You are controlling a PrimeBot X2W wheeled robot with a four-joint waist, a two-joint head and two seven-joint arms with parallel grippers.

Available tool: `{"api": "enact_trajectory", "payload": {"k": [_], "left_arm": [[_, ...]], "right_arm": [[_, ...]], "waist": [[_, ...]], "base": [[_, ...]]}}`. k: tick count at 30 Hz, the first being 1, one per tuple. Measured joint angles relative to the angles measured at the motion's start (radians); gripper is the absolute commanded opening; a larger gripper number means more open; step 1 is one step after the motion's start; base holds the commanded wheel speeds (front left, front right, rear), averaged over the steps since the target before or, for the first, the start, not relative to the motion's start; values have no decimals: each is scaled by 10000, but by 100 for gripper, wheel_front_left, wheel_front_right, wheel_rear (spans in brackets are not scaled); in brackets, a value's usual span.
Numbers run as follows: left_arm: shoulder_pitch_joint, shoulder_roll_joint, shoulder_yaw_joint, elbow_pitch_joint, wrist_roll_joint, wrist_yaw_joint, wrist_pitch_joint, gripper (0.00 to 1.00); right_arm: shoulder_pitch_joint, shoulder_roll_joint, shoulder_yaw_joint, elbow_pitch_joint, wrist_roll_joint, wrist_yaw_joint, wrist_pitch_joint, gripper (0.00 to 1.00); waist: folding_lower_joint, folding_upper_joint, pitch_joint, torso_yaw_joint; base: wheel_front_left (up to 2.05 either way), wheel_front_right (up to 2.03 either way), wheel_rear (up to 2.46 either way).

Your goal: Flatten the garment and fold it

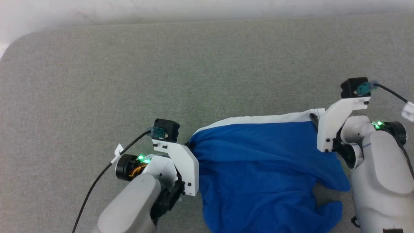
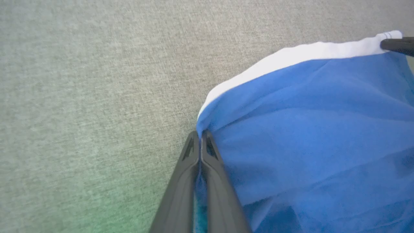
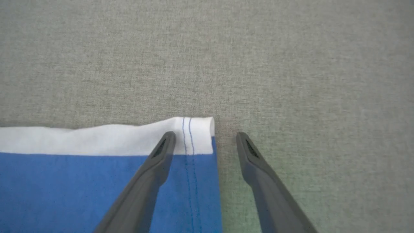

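Note:
The royal-blue garment (image 1: 258, 161) lies rumpled on the grey surface, its white band (image 1: 258, 119) along the far edge. My left gripper (image 2: 200, 134) is shut on the garment's (image 2: 307, 129) left corner, with blue cloth pinched between the fingers. At the right corner, my right gripper (image 3: 205, 136) stands open. One of its fingers (image 3: 155, 168) rests over the garment (image 3: 81, 187) beside the blue seam stitching; the other is off the cloth over bare surface. The garment's near part is bunched and runs off the bottom of the head view.
The grey fabric-covered table (image 1: 161, 64) stretches far and left of the garment, with a rounded corner at the upper left and a pale wall (image 1: 194, 8) beyond its far edge. Black cables (image 1: 97, 181) trail from both wrists.

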Motion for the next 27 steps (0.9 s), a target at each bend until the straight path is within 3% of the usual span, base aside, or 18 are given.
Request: {"api": "enact_trajectory", "payload": {"k": [3,4,5,6,7,8,12,17,20,27], "left_arm": [[0,25,-17,-161,0,12,35,0],[-1,27,-21,-196,0,12,63,0],[0,29,-33,-234,0,12,63,0],[0,35,-50,-265,0,8,71,0],[-1,36,-67,-290,-2,8,94,0],[-1,40,-82,-299,-2,6,92,0],[-2,109,-121,-360,-6,-113,25,0],[-363,364,86,-428,46,-537,-531,0],[-1213,560,426,-470,54,-832,-840,0],[-4163,1657,1248,-155,479,-1501,-918,0]], "right_arm": [[-440,-2,50,552,-259,0,723,100],[-606,-21,94,656,-309,0,970,96],[-762,-35,138,738,-391,-2,1221,56],[-878,-31,140,786,-495,-2,1425,42],[-964,-27,178,823,-598,0,1613,15],[-1023,-19,244,863,-683,0,1795,0],[-1103,15,504,738,-932,4,2010,0],[-1322,2,596,209,-934,2,1446,0],[-1832,-25,635,-217,-872,2,955,0],[-3777,-128,884,-709,-736,12,-355,0]], "waist": [[-1,0,108,62],[0,0,130,80],[0,0,149,94],[0,0,161,101],[0,0,166,108],[0,0,163,113],[0,1,122,102],[0,0,103,79],[-1,0,139,34],[1,0,552,-190]], "base": [[0,0,0],[0,0,0],[0,0,0],[0,0,0],[0,0,0],[0,0,0],[0,0,0],[0,0,0],[0,0,0],[0,0,0]]}}
